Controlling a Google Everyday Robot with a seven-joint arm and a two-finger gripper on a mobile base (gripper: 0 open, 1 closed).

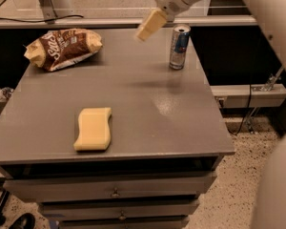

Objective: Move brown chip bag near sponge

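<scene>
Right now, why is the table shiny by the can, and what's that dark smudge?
Camera view: light glares off the table in front of the can; the dark smudge there is probably the shadow of the gripper, which hangs above the table's back, left of the can.

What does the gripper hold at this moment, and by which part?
Nothing. The gripper hangs in the air over the far part of the table, apart from the brown chip bag, which lies at the far left corner.

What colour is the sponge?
The sponge is pale yellow, in the camera view; the gripper hangs above the table.
</scene>
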